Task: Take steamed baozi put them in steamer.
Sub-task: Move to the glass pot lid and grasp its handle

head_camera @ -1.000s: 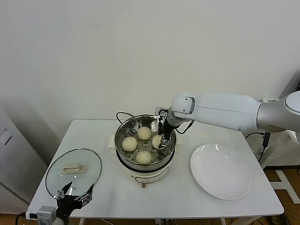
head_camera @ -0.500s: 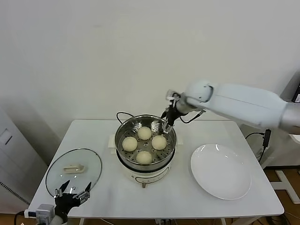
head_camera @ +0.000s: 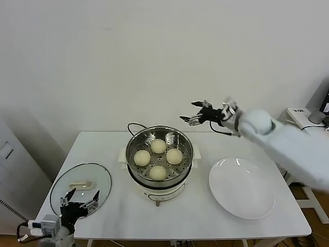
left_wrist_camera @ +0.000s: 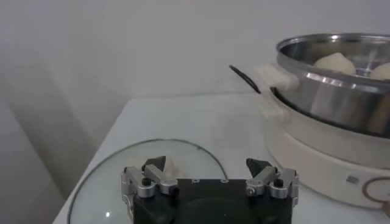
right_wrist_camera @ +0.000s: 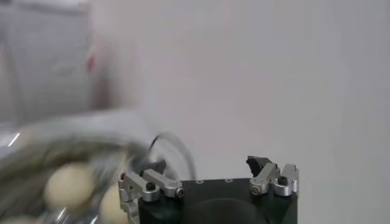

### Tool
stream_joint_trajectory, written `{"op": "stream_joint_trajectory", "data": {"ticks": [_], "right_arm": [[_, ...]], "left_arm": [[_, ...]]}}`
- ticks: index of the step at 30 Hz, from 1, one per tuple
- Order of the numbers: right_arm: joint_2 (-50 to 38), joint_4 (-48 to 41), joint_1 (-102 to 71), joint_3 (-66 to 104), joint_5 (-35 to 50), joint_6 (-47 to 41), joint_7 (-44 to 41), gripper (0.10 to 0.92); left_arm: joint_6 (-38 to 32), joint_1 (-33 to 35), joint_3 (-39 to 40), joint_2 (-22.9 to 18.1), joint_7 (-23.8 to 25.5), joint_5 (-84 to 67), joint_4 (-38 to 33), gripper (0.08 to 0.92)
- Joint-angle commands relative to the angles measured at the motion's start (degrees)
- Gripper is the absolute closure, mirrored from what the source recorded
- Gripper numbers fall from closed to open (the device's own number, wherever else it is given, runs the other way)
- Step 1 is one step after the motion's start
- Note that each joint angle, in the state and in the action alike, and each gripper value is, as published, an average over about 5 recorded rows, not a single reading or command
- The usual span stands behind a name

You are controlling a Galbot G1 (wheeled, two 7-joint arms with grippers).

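Looking down from the head camera, you've got all four cream-white round steamed baozi (head_camera: 158,157) sitting on the perforated tray inside the shiny round stainless-steel steamer (head_camera: 159,177), which stands on its white base mid-table. Your right gripper (head_camera: 192,118) hangs in the air above and to the right of the pot's far rim, fingers spread wide, nothing between them. The flat white round plate (head_camera: 241,188) lies bare to the steamer's right. On the other side, the round glass lid (head_camera: 80,189) rests flat on the white table (head_camera: 205,221), and your left gripper (head_camera: 79,199) hovers over its near edge, fingers apart, gripping nothing. A black cord (head_camera: 134,126) curls behind the pot.
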Motion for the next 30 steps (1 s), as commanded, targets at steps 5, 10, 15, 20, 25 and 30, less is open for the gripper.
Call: {"op": "stream_joint_trajectory", "data": {"ticks": [5, 10, 15, 20, 25, 30], "right_arm": [[15.0, 8.4, -62.5, 68.0, -20.3, 15.0, 9.9, 0.203], [21.3, 8.6, -69.5, 73.8, -22.5, 16.6, 6.6, 0.203], [24.8, 7.8, -72.0, 76.0, -24.4, 17.7, 4.2, 0.203], [26.3, 7.0, -72.1, 76.2, -25.5, 18.0, 3.2, 0.203], [27.2, 6.6, -71.0, 75.4, -26.8, 17.9, 3.1, 0.203], [27.6, 6.4, -69.7, 74.1, -27.7, 17.6, 3.3, 0.203]], "left_arm": [[-7.4, -2.2, -1.4, 0.1, 3.1, 25.0, 5.6, 0.177], [-14.0, -1.8, -2.3, 1.3, 3.3, 40.3, 10.4, 0.177], [-20.4, -2.0, -3.2, 1.2, 1.6, 56.8, 16.3, 0.177], [-24.2, -3.1, -3.2, 0.1, -0.7, 73.5, 23.1, 0.177], [-29.3, -5.9, -3.7, -2.4, -5.7, 91.2, 29.3, 0.177], [-31.3, -7.0, -4.4, -4.5, -8.1, 101.1, 32.4, 0.177]]}}
